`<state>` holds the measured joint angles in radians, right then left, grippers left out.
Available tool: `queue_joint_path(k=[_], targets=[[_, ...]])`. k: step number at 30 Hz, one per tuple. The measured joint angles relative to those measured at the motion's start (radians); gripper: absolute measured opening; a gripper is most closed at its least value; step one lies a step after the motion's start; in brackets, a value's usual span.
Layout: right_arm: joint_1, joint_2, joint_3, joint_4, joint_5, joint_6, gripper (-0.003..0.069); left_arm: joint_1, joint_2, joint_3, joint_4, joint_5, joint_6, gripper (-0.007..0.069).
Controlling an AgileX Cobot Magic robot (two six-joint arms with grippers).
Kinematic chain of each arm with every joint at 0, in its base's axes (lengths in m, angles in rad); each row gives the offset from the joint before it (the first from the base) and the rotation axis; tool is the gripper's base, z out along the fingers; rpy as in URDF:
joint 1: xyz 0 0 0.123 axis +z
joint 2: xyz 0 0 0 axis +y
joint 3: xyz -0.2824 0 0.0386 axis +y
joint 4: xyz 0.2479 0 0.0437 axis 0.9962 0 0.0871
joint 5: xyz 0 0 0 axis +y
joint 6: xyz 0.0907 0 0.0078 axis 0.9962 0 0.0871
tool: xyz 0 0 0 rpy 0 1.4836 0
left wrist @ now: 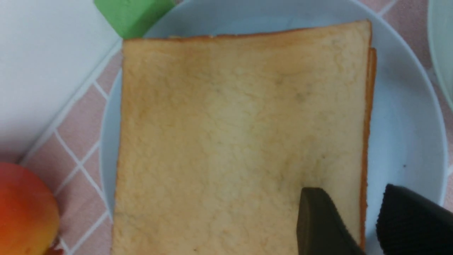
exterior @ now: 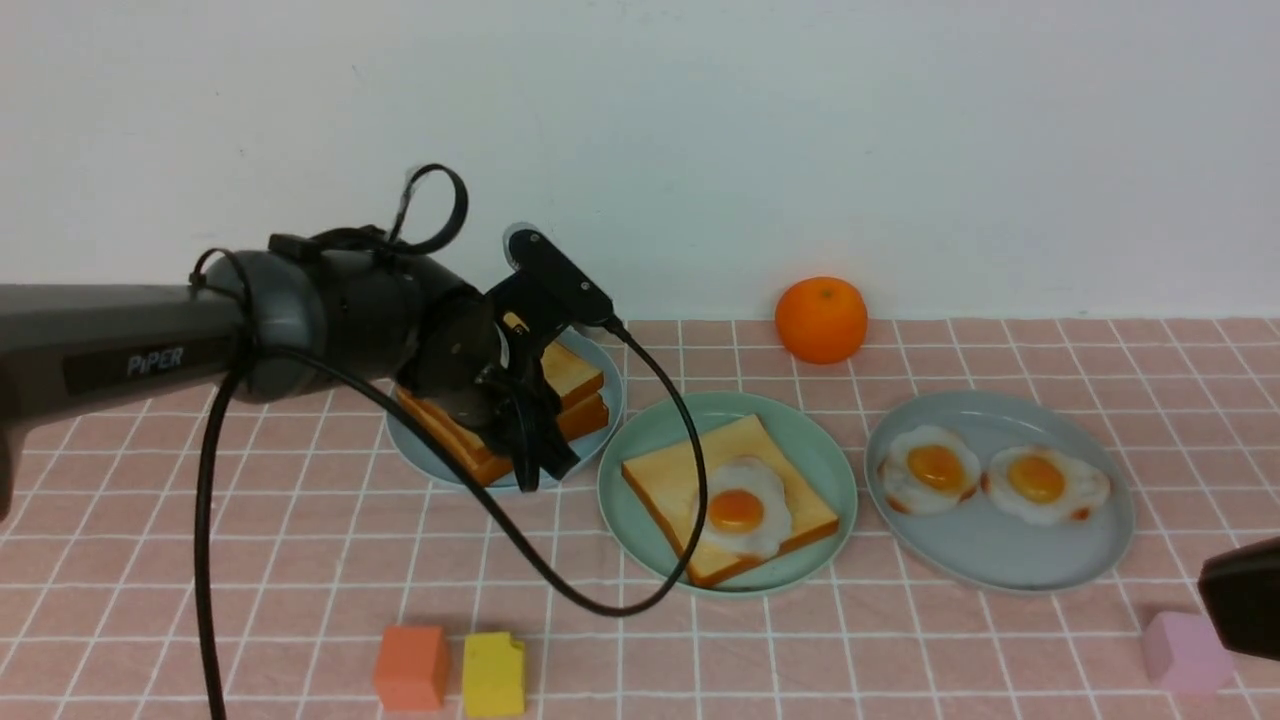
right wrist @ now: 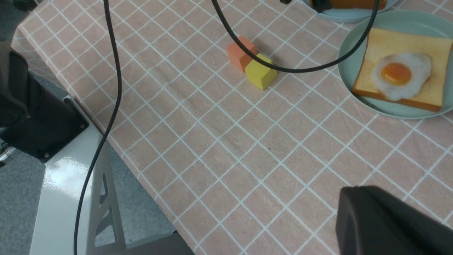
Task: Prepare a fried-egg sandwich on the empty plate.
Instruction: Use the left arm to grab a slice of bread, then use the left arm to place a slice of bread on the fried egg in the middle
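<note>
The mint-green plate sits mid-table with one toast slice and a fried egg on top; no slice covers the egg. Plate, slice and egg also show in the right wrist view. A stack of toast slices lies on the pale blue plate. My left gripper is open at the stack's near right edge. In the left wrist view one finger rests over the top slice, the other over the plate. My right gripper looks shut and empty at the right edge.
A grey-blue plate at the right holds two fried eggs. An orange sits by the back wall. Orange, yellow and pink cubes lie near the front. A green cube and a red-orange fruit flank the stack. The left arm's cable loops over the mint plate.
</note>
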<state>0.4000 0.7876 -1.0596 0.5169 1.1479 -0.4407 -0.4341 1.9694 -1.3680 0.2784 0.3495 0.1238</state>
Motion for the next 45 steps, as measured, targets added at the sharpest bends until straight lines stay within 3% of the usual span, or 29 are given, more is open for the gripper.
queue_joint_path(k=[13,19,32,36,41,45], targets=[[0.000,0.000,0.000,0.004,0.008,0.012,0.0013,0.000,0.047,-0.006,0.082,-0.018,-0.008,0.0269],[0.000,0.000,0.000,0.008,0.009,0.019,0.0015,0.000,0.047,-0.006,0.086,-0.018,-0.068,0.0132],[0.000,-0.001,0.000,-0.026,0.017,0.032,0.0015,-0.003,-0.135,-0.003,0.055,-0.011,-0.080,0.0131],[0.000,-0.011,0.000,-0.108,0.026,0.085,0.0015,-0.046,-0.215,-0.003,0.004,0.021,-0.073,0.0131],[0.000,-0.095,0.000,-0.240,0.044,0.189,0.0015,-0.235,-0.216,0.008,-0.114,0.069,0.095,0.0131],[0.000,-0.163,0.000,-0.264,0.069,0.214,0.0015,-0.293,-0.154,0.010,-0.144,0.033,0.166,0.0131]])
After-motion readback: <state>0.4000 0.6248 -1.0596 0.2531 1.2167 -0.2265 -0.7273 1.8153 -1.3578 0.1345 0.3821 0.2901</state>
